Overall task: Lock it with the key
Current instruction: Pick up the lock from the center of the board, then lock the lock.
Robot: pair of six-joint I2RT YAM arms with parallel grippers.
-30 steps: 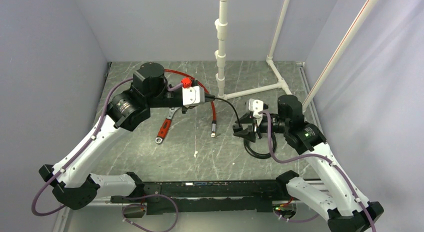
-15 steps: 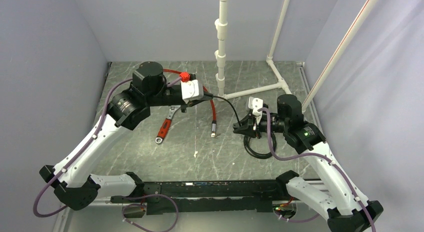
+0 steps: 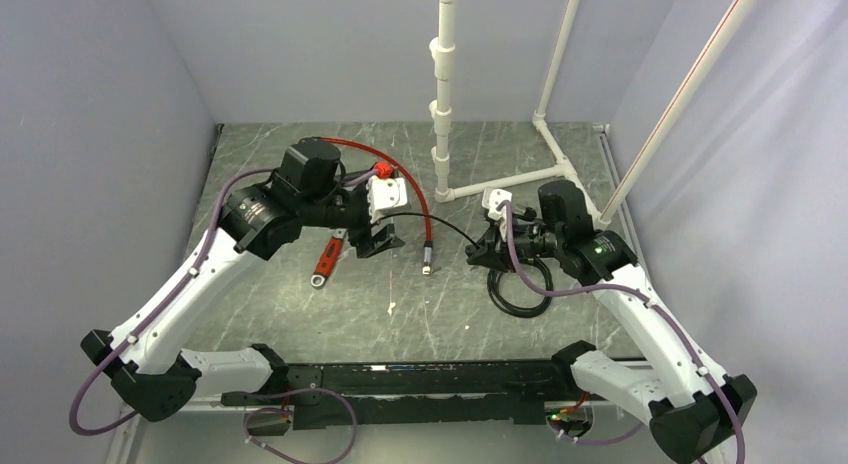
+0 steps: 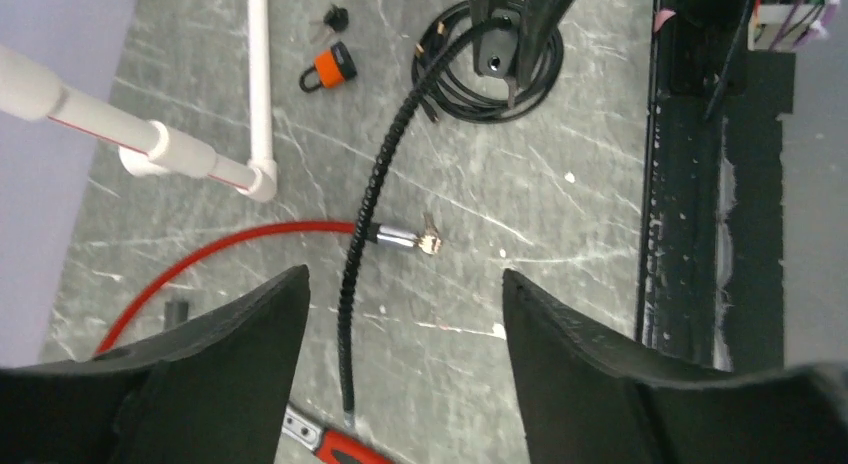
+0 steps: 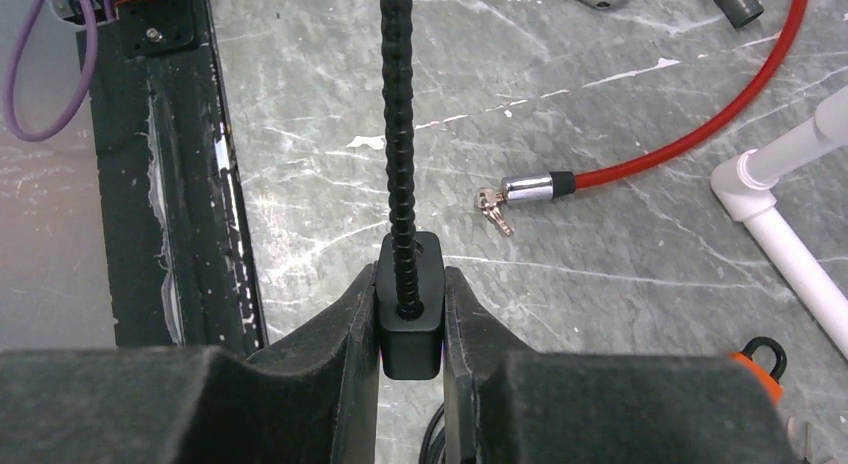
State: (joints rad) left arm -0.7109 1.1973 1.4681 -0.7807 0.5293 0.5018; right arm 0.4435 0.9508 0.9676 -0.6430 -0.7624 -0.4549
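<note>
Two tools show from above. My left tool (image 3: 375, 241) hangs splayed and empty over the counter (image 3: 420, 319), just right of the wrench (image 3: 330, 256). My right tool (image 3: 483, 252) sits on the right, closed on something dark. I cannot pick out the key from here.

From the left wrist, my fingers stand wide with the black cable's free end between them. Below, the black cable (image 4: 372, 199) runs off to the lock body (image 4: 495, 59), which the right tool holds. The key (image 4: 337, 19) lies on the counter on the far right, just beside the orange padlock (image 4: 330, 64), and neither tool has it.

From the right wrist, my fingers pinch the lock body squarely on both sides, the cable leading out of its top. The padlock shows here, in the lower corner.

I judge the lock is being held ready and the key not yet fetched. Next, my free left tool should close again on the cable's free end, then line it up carefully with the lock body.
</note>
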